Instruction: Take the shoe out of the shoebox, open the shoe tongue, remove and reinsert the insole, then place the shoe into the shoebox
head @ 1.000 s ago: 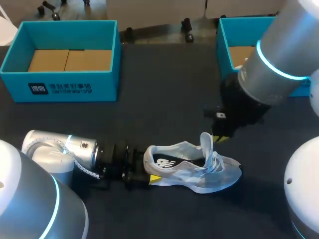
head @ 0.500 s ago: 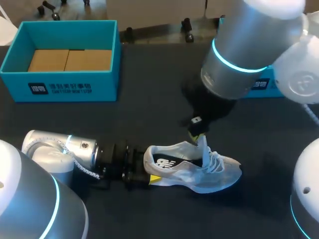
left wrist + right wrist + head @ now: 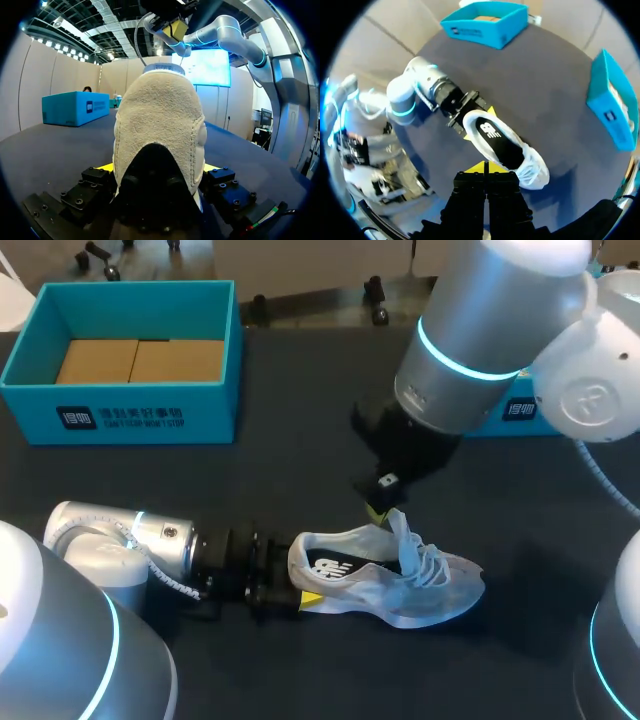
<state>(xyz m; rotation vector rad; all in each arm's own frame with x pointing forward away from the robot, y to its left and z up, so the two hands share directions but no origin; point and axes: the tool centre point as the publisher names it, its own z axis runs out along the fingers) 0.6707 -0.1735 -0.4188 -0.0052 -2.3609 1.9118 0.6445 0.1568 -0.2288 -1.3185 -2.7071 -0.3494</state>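
On the dark table [image 3: 300, 440], the pale grey mesh trainer [image 3: 385, 575] lies outside the teal cardboard shoebox [image 3: 130, 350], well apart from it. The left gripper [image 3: 157, 170] clamps its heel. The right gripper [image 3: 485, 169], fingertips together, hovers over its tongue [image 3: 398, 530], seemingly holding nothing. Insole work and reboxing remain.

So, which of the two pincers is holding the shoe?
The left pincer: it clamps the heel of the shoe from both sides. The right pincer hangs shut above the shoe.
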